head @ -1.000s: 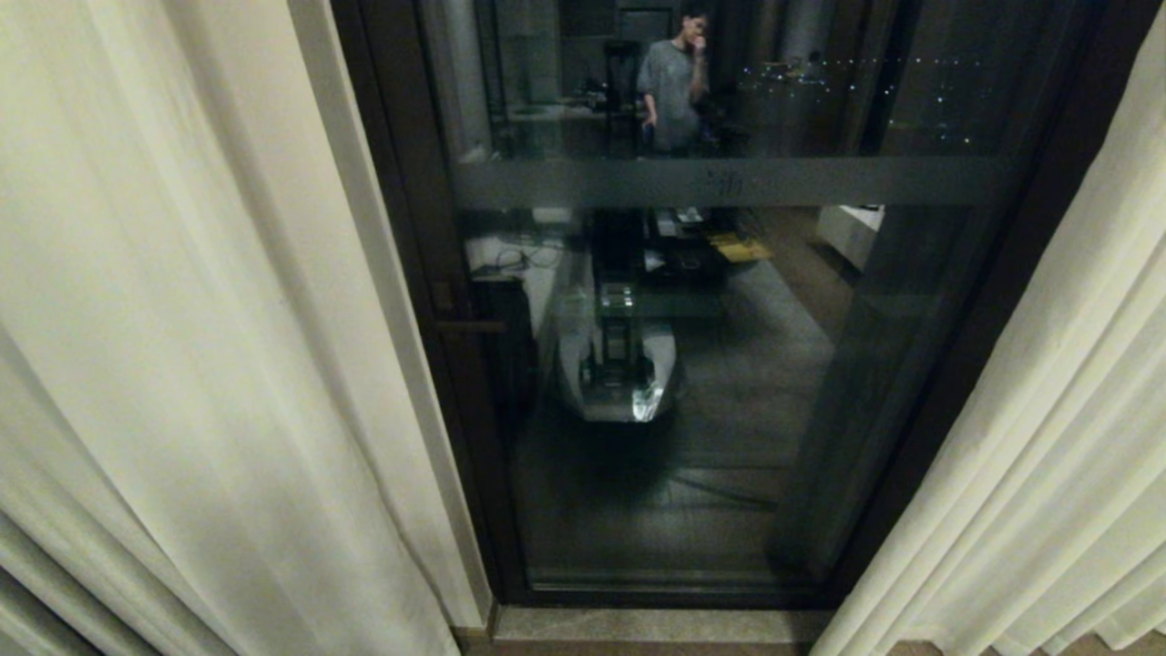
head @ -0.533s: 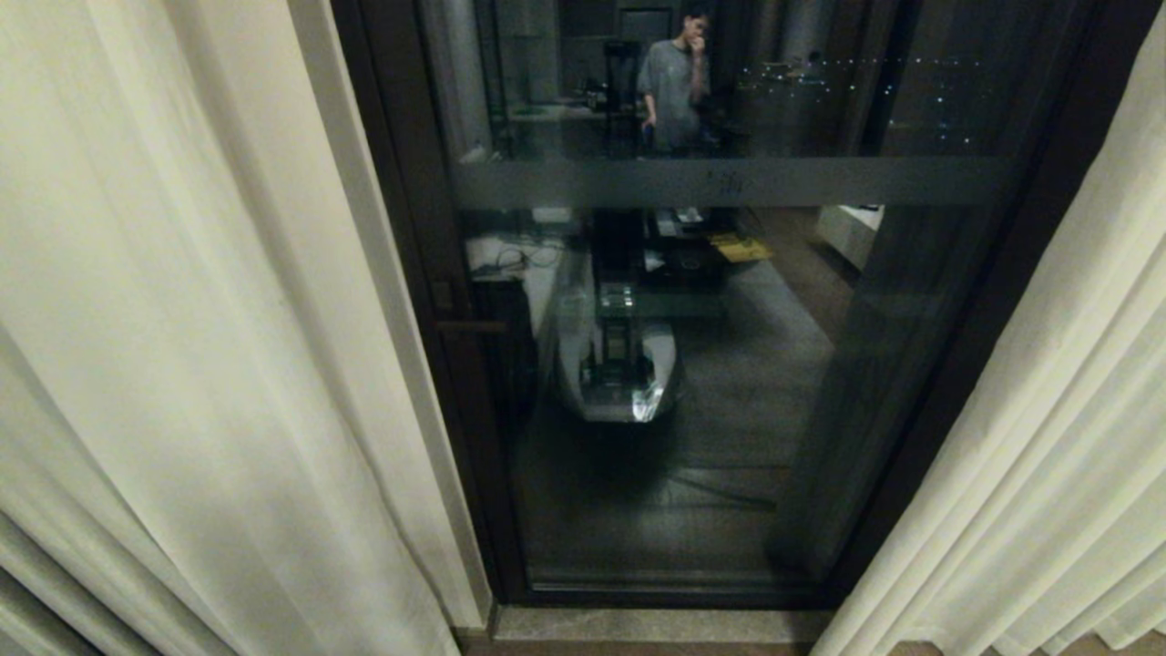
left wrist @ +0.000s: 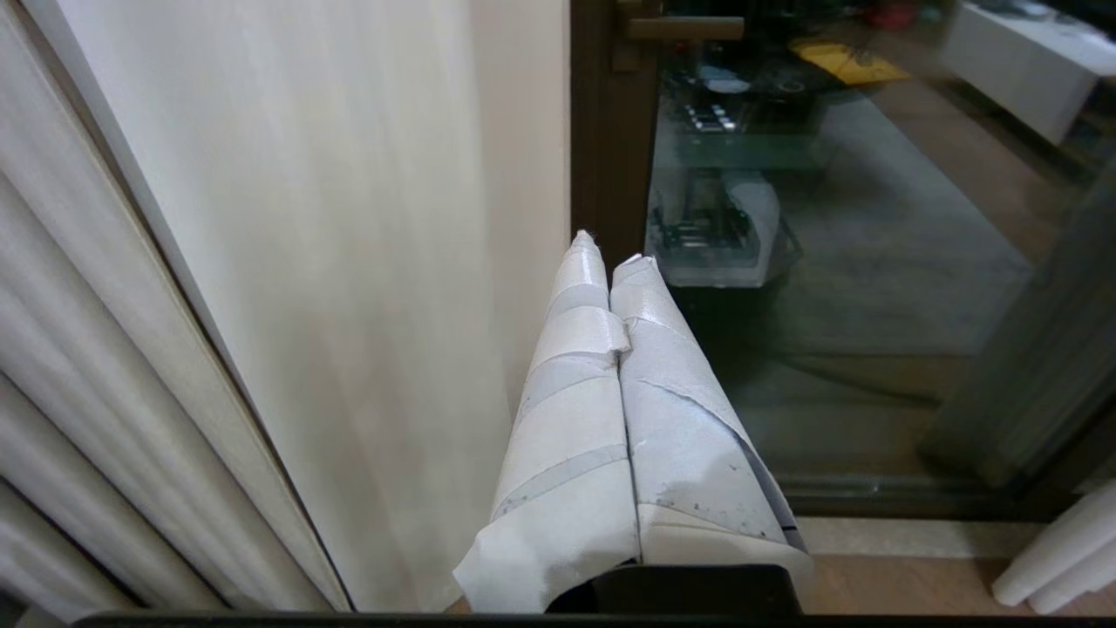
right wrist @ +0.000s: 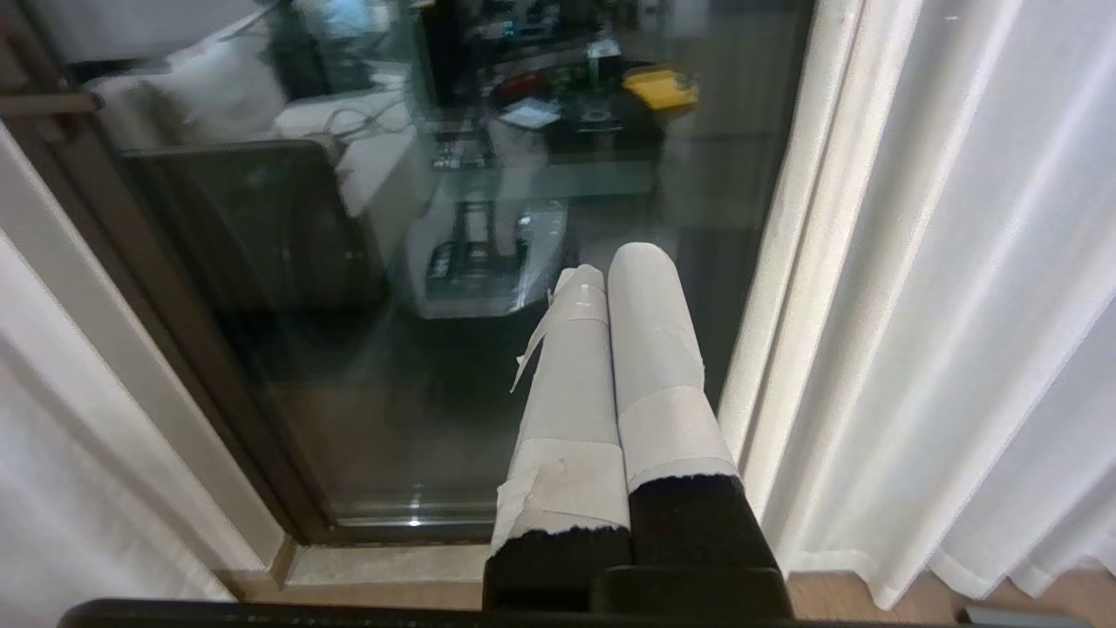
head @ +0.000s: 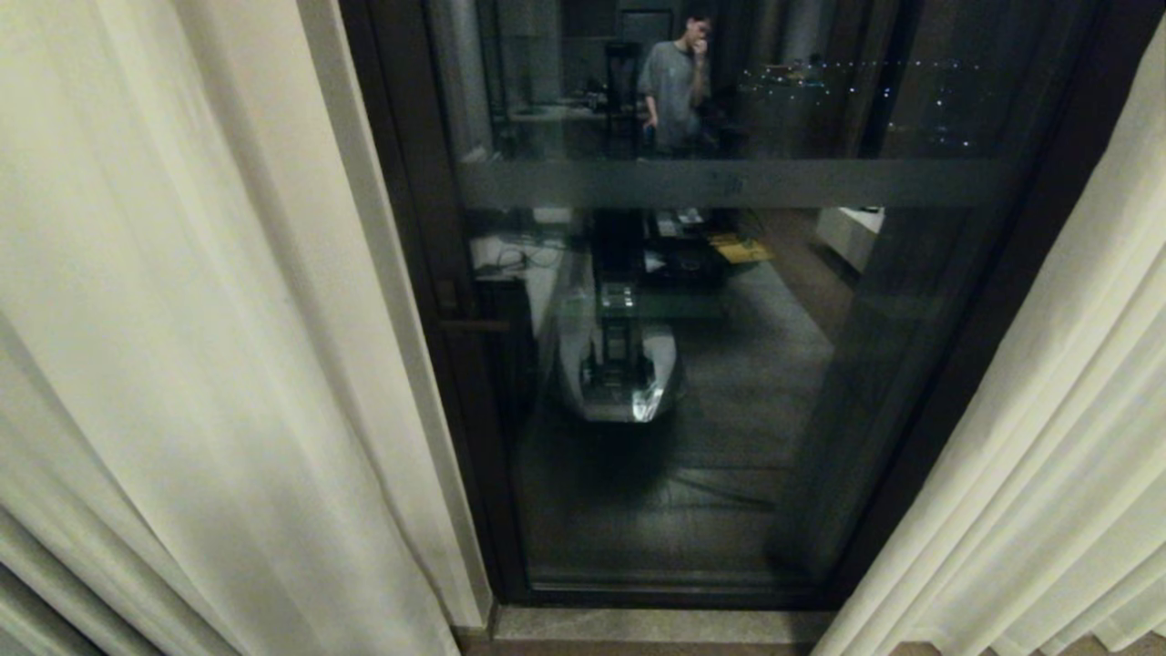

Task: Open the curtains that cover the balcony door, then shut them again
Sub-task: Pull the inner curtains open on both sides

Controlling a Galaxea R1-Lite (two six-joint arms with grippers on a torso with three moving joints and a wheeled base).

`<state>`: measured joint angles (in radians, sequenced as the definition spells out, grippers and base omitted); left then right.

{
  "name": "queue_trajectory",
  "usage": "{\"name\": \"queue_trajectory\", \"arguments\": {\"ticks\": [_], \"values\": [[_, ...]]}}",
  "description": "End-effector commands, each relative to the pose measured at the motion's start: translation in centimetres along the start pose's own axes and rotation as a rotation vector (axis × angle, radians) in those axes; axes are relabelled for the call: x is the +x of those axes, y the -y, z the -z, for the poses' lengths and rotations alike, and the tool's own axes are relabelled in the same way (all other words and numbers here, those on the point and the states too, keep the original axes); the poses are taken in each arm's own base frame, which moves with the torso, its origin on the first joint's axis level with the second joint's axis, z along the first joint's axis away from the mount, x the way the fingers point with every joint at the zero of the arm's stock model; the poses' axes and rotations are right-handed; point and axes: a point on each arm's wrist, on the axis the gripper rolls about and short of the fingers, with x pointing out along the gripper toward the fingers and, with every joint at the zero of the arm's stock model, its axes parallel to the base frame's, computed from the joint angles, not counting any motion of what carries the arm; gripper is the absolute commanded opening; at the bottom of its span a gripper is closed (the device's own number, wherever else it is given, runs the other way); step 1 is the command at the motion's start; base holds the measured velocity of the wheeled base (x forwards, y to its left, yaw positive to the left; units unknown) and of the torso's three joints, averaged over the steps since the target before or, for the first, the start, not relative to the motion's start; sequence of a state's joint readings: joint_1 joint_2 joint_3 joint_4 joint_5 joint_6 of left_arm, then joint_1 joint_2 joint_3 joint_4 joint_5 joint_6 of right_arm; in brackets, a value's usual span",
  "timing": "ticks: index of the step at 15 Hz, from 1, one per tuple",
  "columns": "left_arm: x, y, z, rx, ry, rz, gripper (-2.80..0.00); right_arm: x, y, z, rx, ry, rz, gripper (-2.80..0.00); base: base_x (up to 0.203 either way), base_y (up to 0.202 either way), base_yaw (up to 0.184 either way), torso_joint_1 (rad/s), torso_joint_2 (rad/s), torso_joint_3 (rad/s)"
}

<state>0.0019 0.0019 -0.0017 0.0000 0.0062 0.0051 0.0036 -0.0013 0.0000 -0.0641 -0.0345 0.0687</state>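
The curtains hang parted: the left panel and the right panel frame the bare balcony door. The door is dark-framed glass with a frosted band and a dark handle. Neither arm shows in the head view. My left gripper is shut and empty, its taped fingers pressed together. It points at the door frame just beside the left panel's inner edge. My right gripper is also shut and empty. It sits before the glass, close to the right panel's inner edge.
A pale stone threshold runs under the door, with wood floor in front of it. The glass reflects the room behind: my own base and a standing person. The right panel's hem reaches the floor.
The whole head view has drifted very slightly sideways. The curtains hang as before and the door is unchanged.
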Motion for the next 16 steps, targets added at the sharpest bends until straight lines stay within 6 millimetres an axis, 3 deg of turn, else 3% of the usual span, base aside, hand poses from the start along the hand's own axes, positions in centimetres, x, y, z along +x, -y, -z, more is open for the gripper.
{"name": "queue_trajectory", "arguments": {"ticks": [1, 16], "values": [[-0.01, 0.00, 0.01, 0.000, 0.002, -0.001, -2.80, 0.01, 0.00, -0.01, 0.000, -0.001, 0.000, -2.80, 0.001, -0.138, 0.011, 0.015, 0.01, 0.006], [-0.01, 0.00, -0.02, 0.001, 0.005, -0.003, -2.80, 0.01, 0.00, -0.01, 0.000, -0.001, 0.000, -2.80, 0.000, -0.184, 0.002, 0.003, 0.00, 0.004]]}}
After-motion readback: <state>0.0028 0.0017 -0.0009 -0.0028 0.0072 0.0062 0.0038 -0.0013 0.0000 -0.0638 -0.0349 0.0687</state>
